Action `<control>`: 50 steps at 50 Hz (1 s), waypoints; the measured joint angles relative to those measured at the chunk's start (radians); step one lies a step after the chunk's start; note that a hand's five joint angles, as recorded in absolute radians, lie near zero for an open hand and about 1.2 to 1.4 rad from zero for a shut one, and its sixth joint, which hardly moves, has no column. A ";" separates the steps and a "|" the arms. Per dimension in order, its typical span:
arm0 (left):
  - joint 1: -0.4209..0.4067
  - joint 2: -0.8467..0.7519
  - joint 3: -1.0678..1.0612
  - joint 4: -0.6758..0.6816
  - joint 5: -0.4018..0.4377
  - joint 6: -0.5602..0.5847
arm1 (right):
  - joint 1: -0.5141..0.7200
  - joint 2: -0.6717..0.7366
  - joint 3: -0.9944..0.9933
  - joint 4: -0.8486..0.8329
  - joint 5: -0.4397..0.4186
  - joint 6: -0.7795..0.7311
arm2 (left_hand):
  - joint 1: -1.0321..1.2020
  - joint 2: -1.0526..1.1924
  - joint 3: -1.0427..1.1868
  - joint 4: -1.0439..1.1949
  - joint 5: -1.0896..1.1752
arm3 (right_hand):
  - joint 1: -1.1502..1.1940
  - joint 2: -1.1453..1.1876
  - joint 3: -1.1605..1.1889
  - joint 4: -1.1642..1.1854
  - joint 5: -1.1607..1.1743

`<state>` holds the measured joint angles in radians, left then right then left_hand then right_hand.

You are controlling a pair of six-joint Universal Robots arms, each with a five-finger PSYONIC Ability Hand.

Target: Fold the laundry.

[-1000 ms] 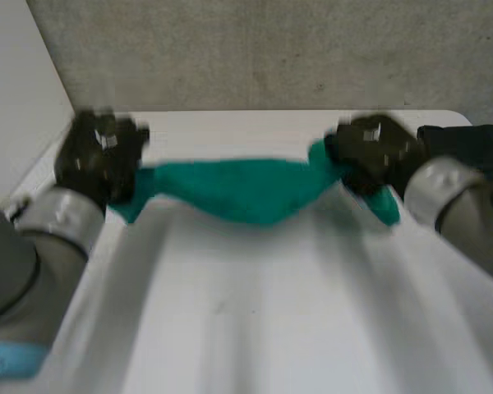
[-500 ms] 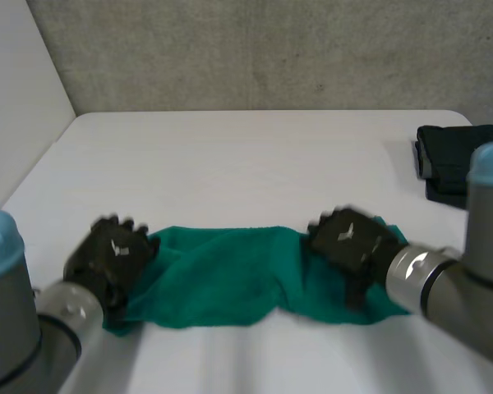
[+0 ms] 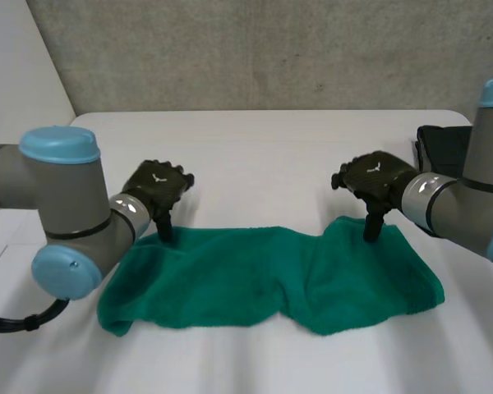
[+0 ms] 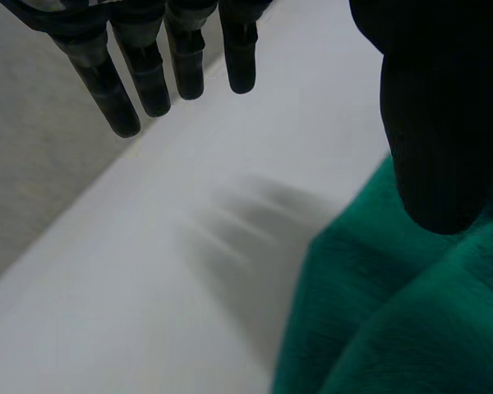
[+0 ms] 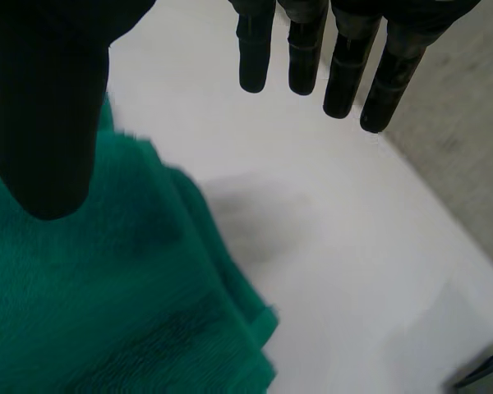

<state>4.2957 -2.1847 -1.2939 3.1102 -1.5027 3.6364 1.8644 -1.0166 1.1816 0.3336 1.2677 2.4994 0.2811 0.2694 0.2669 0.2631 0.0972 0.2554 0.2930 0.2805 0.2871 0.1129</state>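
A green towel (image 3: 271, 275) lies in a rumpled, folded strip across the white table (image 3: 255, 156). My left hand (image 3: 158, 190) hovers just above the towel's far left corner, fingers (image 4: 148, 70) straight and apart from the thumb (image 4: 440, 123), holding nothing. Over the far right corner hangs my right hand (image 3: 376, 182), likewise open. In the left wrist view the towel's edge (image 4: 394, 320) lies below the thumb. The right wrist view has the towel's corner (image 5: 123, 312) beneath the thumb (image 5: 49, 107), with bare table under the fingers (image 5: 345, 57).
A dark folded cloth (image 3: 445, 152) lies at the table's right edge, behind my right arm; a corner of it shows in the right wrist view (image 5: 489, 373). A grey wall (image 3: 255, 49) rises behind the table.
Both hands carried the towel toward the near side, laid it on the table and let go. They have since lifted to its far edge with fingers open.
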 measured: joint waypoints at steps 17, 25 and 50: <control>0.032 -0.158 0.121 -0.189 0.074 -0.008 | -0.042 0.205 -0.098 0.074 -0.125 0.139 | 0.568 0.543 0.544 0.550 0.536 | 0.415 0.494 0.504 0.485 0.465; 0.023 -0.154 0.115 -0.183 0.014 -0.004 | -0.047 0.164 -0.084 0.015 -0.122 0.167 | 0.842 0.904 0.908 0.931 0.861 | 0.715 0.879 0.898 0.898 0.864; -0.005 0.294 -0.083 -0.022 -0.091 -0.001 | -0.039 -0.195 0.013 -0.002 -0.125 0.101 | 0.842 0.916 0.925 0.933 0.861 | 0.715 0.879 0.899 0.900 0.864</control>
<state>4.2908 -1.8907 -1.3767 3.0881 -1.5936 3.6354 1.8252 -1.2117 1.1941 0.3314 1.1430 2.6007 1.1230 1.1852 1.1921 1.1961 0.9584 0.9704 1.1716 1.1798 1.1869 0.9769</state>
